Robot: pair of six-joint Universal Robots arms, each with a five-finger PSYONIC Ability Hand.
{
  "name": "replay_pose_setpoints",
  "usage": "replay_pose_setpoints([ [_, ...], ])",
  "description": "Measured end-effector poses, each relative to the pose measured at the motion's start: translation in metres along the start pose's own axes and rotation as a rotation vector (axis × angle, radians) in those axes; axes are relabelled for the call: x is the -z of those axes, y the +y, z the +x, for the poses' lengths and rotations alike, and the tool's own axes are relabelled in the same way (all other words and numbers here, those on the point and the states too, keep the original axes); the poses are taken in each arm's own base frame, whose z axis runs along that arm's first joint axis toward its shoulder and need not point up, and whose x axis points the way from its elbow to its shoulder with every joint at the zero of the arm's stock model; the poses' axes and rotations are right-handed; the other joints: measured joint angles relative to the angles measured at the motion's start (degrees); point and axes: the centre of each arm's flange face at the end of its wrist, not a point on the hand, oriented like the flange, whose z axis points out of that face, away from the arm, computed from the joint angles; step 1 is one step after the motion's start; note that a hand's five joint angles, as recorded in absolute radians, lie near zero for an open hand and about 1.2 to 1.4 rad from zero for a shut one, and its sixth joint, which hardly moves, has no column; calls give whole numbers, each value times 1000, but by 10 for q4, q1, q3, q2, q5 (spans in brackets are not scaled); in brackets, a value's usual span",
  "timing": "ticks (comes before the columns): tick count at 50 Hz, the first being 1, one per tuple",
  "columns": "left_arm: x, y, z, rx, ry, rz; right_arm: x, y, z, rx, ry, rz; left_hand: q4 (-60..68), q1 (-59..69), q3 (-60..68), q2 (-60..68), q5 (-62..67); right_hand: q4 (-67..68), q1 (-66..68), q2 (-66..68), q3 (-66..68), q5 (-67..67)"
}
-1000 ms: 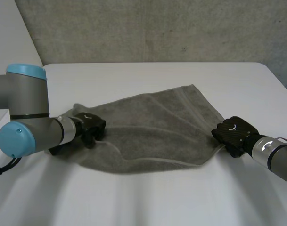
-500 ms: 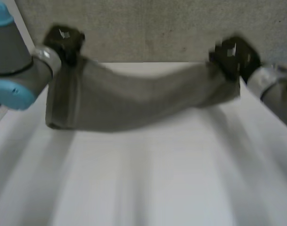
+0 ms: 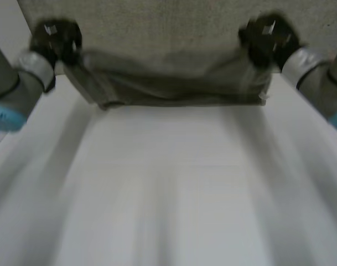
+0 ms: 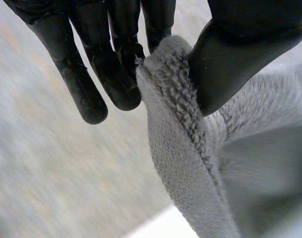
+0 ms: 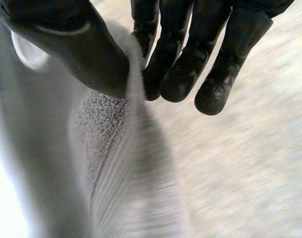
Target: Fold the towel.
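Holding towel [image 3: 168,83] spread in the air over table [image 3: 168,188], corners pinched thumb-to-fingers by left hand [image 3: 56,39] and right hand [image 3: 265,36]; next, lay down doubled, edges matched.

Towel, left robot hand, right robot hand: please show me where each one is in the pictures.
towel [image 3: 168,91]: head view, middle of the hanging cloth.
left robot hand [image 4: 111,74]: left wrist view, on a finger by the pinched edge.
right robot hand [image 5: 183,64]: right wrist view, on a finger by the pinched edge.
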Motion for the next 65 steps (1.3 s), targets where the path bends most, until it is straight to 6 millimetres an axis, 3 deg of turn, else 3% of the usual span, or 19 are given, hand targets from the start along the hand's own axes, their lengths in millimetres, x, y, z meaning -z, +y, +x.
replay_pose_setpoints([
  [6, 41, 55, 19, 43, 130, -167, 34, 36, -39, 49, -158, -168, 0, 0, 0, 0, 0, 0, 0, 0, 0, 0],
  [11, 72, 70, 31, 34, 181, -233, 61, 47, -51, 102, -204, -242, 1, 0, 0, 0, 0, 0, 0, 0, 0, 0],
  [16, 97, 53, 35, -4, 184, -228, 84, 35, -49, 132, -190, -254, 2, 0, 0, 0, 0, 0, 0, 0, 0, 0],
  [25, 131, -6, 28, -49, 125, -110, 118, -3, -24, 161, -109, -212, 2, 0, 0, 0, 0, 0, 0, 0, 0, 0],
  [31, 143, -13, 22, -44, 96, -97, 128, -5, -1, 154, -82, -226, 2, 0, 0, 0, 0, 0, 0, 0, 0, 0],
  [37, 147, -3, 18, -28, 82, -133, 134, 0, 17, 124, -80, -257, 2, 0, 0, 0, 0, 0, 0, 0, 0, 0],
  [51, 147, -7, 13, 9, 62, -111, 151, -3, 25, 82, -184, -274, 2, 0, 0, 0, 0, 0, 0, 0, 0, 0],
  [59, 120, 21, 9, 50, 78, -142, 131, 37, 26, 88, -258, -312, 2, 0, 0, 0, 0, 0, 0, 0, 0, 0],
  [65, 85, 61, 15, 74, 121, -197, 102, 76, 21, 81, -308, -352, 2, 0, 0, 0, 0, 0, 0, 0, 0, 0],
])
